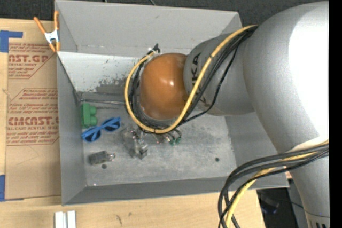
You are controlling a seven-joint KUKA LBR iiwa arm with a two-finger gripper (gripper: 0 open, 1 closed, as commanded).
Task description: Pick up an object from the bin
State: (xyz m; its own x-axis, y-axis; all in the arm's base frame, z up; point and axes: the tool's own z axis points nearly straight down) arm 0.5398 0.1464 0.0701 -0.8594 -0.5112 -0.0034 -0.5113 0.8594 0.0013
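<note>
My gripper (138,146) reaches down to the bin floor just below the orange dome on the wrist, near the middle of the bin. Nothing shows in it. Blue toy sunglasses (101,129) lie on the floor a short way to its left. A green block (88,115) stands beside them against the left wall. A small grey metal piece (100,157) lies to the lower left of the gripper, near the front wall. A small green bit (173,139) peeks out from under the dome to the gripper's right; what it is I cannot make out.
The arm and its yellow and black cables cover the right side and the middle of the bin. Bare floor stretches along the front wall to the right of the gripper.
</note>
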